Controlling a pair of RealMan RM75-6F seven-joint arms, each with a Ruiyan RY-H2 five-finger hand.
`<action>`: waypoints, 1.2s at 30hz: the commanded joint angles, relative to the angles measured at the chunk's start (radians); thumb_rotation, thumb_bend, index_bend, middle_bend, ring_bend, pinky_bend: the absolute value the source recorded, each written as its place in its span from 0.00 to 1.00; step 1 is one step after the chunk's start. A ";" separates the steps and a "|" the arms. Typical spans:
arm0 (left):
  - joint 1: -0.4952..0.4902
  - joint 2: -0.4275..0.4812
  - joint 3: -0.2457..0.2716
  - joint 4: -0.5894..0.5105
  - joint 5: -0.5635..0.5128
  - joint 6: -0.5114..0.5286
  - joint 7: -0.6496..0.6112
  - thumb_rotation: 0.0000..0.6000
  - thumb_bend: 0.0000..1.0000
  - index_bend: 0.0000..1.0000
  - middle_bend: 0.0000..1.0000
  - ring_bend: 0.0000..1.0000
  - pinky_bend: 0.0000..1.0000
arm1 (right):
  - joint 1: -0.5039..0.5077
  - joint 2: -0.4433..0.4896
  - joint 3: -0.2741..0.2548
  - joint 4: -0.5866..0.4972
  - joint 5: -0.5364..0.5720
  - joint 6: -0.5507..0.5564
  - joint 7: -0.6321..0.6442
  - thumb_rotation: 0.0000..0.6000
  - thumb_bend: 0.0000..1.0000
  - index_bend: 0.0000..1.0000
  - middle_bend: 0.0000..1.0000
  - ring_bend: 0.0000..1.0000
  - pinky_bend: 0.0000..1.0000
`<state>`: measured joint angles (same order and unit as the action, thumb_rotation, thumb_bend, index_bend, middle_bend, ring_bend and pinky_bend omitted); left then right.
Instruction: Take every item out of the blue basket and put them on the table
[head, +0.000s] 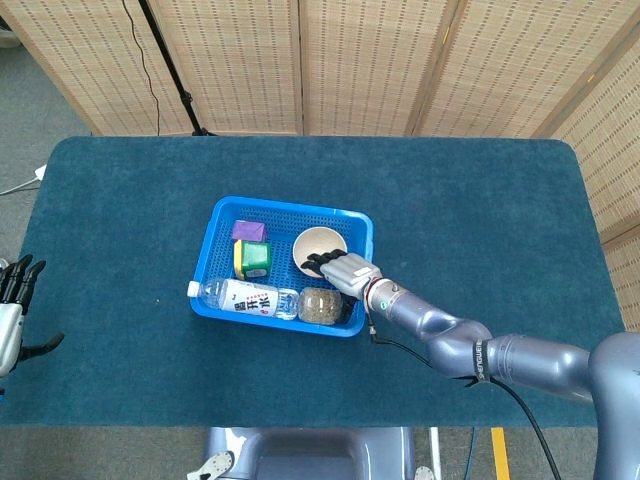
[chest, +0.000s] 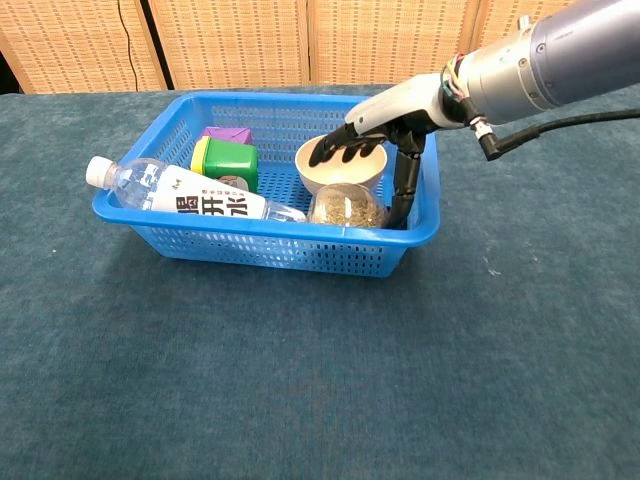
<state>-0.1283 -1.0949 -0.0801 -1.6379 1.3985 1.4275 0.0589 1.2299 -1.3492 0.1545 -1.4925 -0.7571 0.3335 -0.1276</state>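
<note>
**Right hand lowered over the jar, nothing gripped yet**

Nearest the robot, the left hand (head: 10, 310) idles at the table edge, well apart from everything, fingers apart and holding nothing. Along the near wall of the blue basket (chest: 165, 228) lie the water bottle (chest: 185, 200) on its side and, beside it, the round jar (chest: 346, 207) of brownish grains. Over that jar sits the right hand (chest: 385, 125), fingers spread: the thumb reaches down beside the jar against the basket's right wall, while the other fingertips rest on or just over the rim of the bowl (chest: 335, 170) (contact is hard to judge). Further back stand the green-and-yellow block (chest: 225, 160) and the purple block (chest: 228, 134).

All items remain inside. The risk, as I judge it: closing from here could catch the bowl rim together with the jar, tipping the bowl, or the smooth jar could roll against the bottle and slip free
</note>
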 joint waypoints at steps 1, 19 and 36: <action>-0.002 -0.001 -0.001 0.001 -0.002 -0.004 0.002 1.00 0.04 0.00 0.00 0.00 0.00 | 0.047 0.015 -0.040 0.006 0.041 -0.034 0.005 1.00 0.00 0.04 0.00 0.00 0.03; -0.005 0.002 -0.004 0.007 -0.007 -0.010 -0.021 1.00 0.04 0.00 0.00 0.00 0.00 | 0.010 -0.132 -0.026 0.088 -0.046 0.149 0.076 1.00 0.16 0.62 0.55 0.48 0.47; 0.001 0.005 0.008 0.001 0.021 0.003 -0.026 1.00 0.04 0.00 0.00 0.00 0.00 | -0.080 0.061 0.099 -0.088 -0.153 0.267 0.163 1.00 0.21 0.63 0.55 0.48 0.47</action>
<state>-0.1275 -1.0899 -0.0729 -1.6368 1.4181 1.4301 0.0329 1.1590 -1.3104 0.2441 -1.5624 -0.9083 0.5895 0.0339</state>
